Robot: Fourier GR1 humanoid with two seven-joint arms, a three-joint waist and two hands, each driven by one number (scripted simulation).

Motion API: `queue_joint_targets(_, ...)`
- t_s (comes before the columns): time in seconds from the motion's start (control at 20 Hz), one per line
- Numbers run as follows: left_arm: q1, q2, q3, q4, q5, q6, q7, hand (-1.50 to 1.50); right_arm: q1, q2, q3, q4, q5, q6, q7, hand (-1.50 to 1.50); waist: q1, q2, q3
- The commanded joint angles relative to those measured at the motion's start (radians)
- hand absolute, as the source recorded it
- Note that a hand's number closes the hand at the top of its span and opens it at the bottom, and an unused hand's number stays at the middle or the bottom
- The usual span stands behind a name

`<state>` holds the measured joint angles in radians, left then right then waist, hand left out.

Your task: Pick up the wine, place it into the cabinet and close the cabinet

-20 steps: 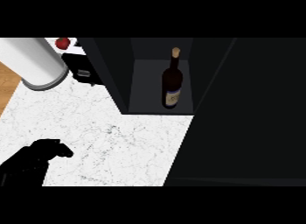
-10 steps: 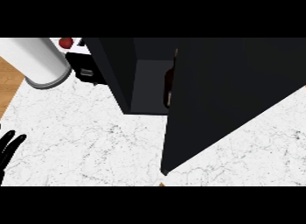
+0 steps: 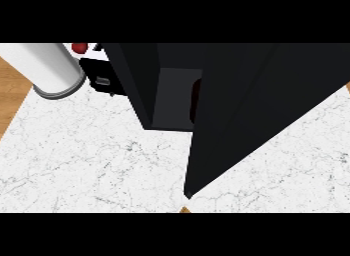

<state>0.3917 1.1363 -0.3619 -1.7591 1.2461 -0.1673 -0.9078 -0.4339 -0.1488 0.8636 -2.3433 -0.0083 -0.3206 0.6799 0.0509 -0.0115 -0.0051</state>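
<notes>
From the head view, the dark wine bottle (image 3: pixel 196 100) stands upright inside the black cabinet (image 3: pixel 145 75), upper centre, a sliver showing past the black door (image 3: pixel 266 105), which is about half open. Neither hand shows, so their state cannot be told.

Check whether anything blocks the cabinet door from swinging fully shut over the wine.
Nothing visible does. The wine bottle stands inside the cabinet, behind the door's edge, and the wide gap left shows only interior. No hand is clearly in view.
</notes>
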Motion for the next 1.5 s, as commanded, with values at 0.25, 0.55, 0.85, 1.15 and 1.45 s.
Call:
queue_joint_targets(0.25,0.023,0.042,0.079,0.088,0.022,-0.154,0.003,-1.5,-0.296,0.141,-0.052,0.298,-0.009,-0.191,-0.06,1.5,0.011,0.015,-0.002)
queue_joint_targets(0.55,0.088,0.044,0.141,0.141,0.018,-0.235,-0.007,-1.5,-0.551,0.147,-0.291,0.555,-0.125,-0.165,-0.06,1.5,0.01,0.014,0.003)
queue_joint_targets(0.85,0.107,0.045,0.203,0.112,0.042,-0.239,0.043,-1.5,-0.678,0.148,-0.417,0.83,-0.286,-0.014,-0.207,1.5,0.009,0.02,0.004)
queue_joint_targets(1.15,0.116,0.034,0.261,0.124,0.041,-0.262,0.062,-1.5,-0.696,0.149,-0.464,0.986,-0.47,0.255,-0.22,1.5,0.007,0.023,0.005)
queue_joint_targets(1.45,0.133,0.03,0.284,0.163,0.038,-0.316,0.095,-1.5,-0.722,0.141,-0.377,1.101,-0.644,0.594,-0.094,1.5,0.023,0.026,0.003)
